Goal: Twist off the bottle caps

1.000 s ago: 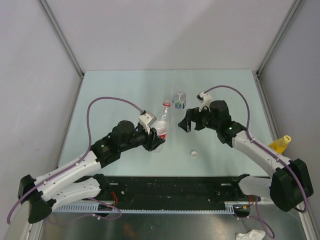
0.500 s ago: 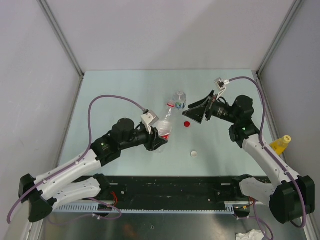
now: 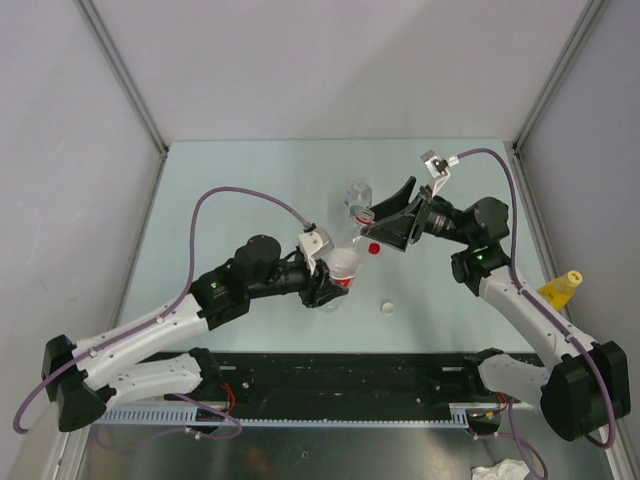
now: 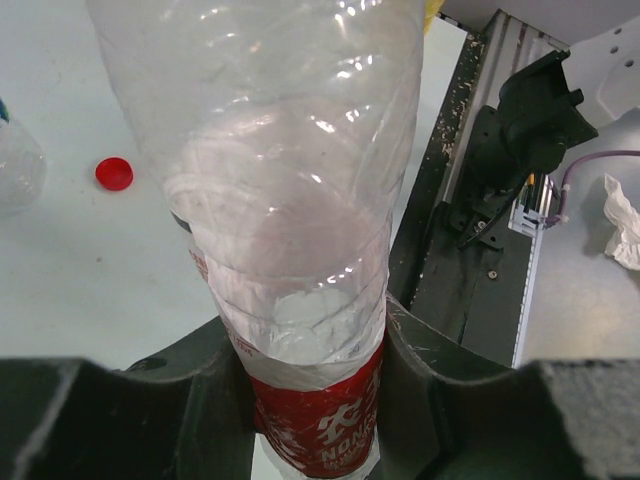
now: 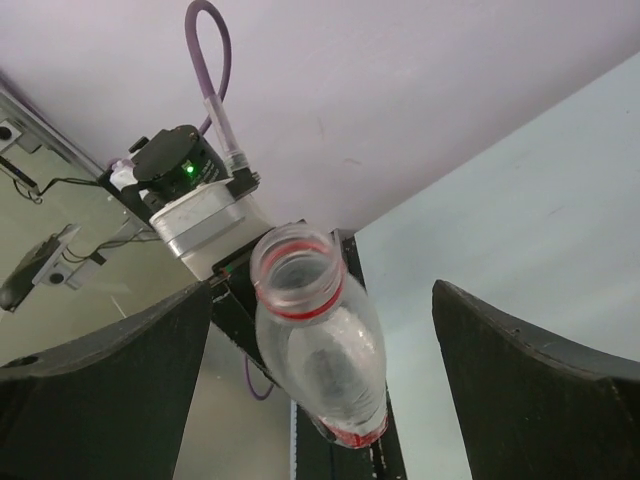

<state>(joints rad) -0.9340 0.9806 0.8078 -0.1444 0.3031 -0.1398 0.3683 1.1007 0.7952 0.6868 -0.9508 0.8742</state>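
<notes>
My left gripper [image 3: 330, 282] is shut on the clear red-label bottle [image 3: 345, 262], gripping it at the label [image 4: 320, 420], tilted above the table. Its neck [image 5: 295, 272] is open, with only a red ring on it. The red cap [image 3: 374, 248] lies on the table, also in the left wrist view [image 4: 114, 173]. My right gripper [image 3: 390, 218] is open and empty; in its wrist view [image 5: 320, 380] the bottle's mouth shows between the fingers without touching them. The white cap [image 3: 386, 308] lies loose on the table. The blue-green label bottle [image 3: 358, 197] stands behind. The orange-yellow bottle [image 3: 560, 287] with its yellow cap is at the right edge.
Grey walls close in the table's left, back and right sides. A black rail [image 3: 350, 375] with the arm bases runs along the near edge. A crumpled white tissue [image 3: 500, 470] lies below the rail at the right.
The right gripper pulled back from the bottle's neck; the red cap now lies on the table. The left arm moved the bottle to the right, toward the right gripper.
</notes>
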